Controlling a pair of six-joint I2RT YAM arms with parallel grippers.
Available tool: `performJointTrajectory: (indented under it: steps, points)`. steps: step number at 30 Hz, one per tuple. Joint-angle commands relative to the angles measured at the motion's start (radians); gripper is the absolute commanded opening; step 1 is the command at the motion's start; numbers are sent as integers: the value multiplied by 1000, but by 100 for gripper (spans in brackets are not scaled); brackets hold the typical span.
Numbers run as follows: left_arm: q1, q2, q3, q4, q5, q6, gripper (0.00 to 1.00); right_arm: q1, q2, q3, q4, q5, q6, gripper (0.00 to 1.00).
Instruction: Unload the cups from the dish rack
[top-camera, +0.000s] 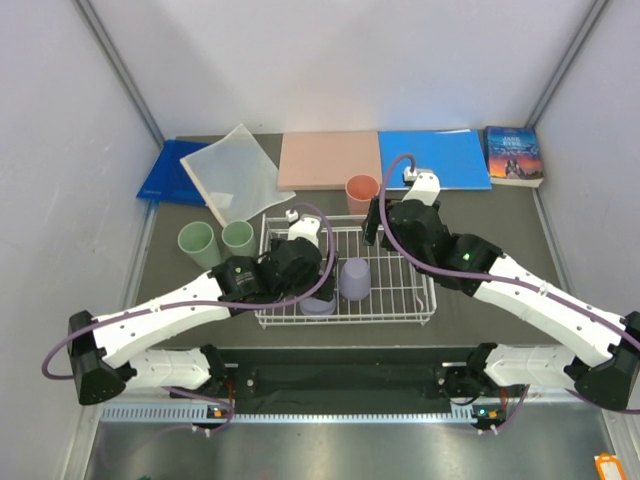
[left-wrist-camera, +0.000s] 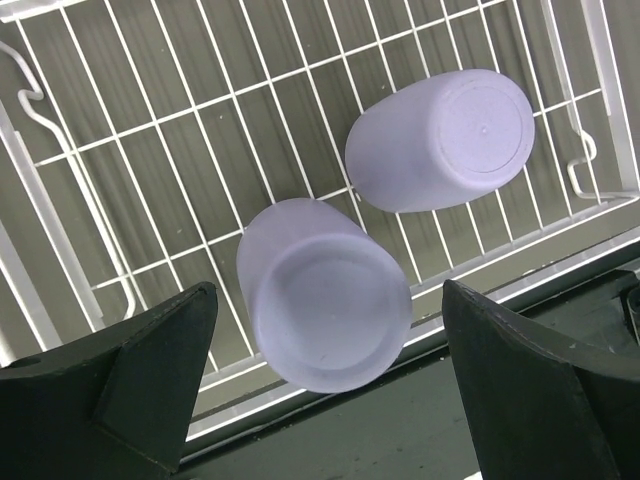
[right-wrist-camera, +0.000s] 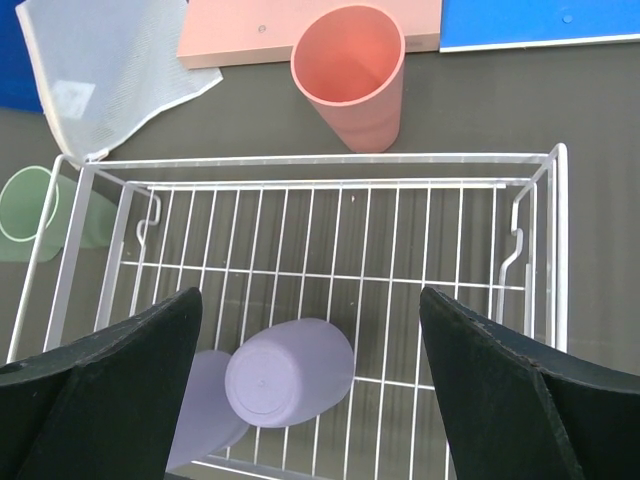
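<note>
With the left tool (left-wrist-camera: 328, 300) wide open just above the near lavender cup (left-wrist-camera: 330, 335) in the dish rack (right-wrist-camera: 320, 160), I would lower it straight and close gently around the sides; the right tool (right-wrist-camera: 310, 295) is open and empty too.

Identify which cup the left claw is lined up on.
The purple cup at the rack's front edge, framed by the open left claw. The other purple cup sits deeper in; the green cups and pink cup stand outside.

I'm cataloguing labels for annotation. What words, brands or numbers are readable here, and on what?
No text is readable.
On the book: cover lettering, too small and blurred to read.
On the lavender cup, base showing: none.
On the dish rack: none.
</note>
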Motion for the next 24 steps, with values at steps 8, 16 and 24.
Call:
performJointTrajectory:
  steps: [8, 16, 24]
  points:
    - [-4, 32, -26, 3, -38, 2, 75, 16, -2, 8, 50, 2, -20, 87]
    - [-4, -7, 77, -59, -96, 10, 7, 16, -1, 25, 64, -6, -29, 86]
    - [-4, -128, 313, -27, -234, 30, 0, 15, -34, 10, 95, 34, -3, 86]
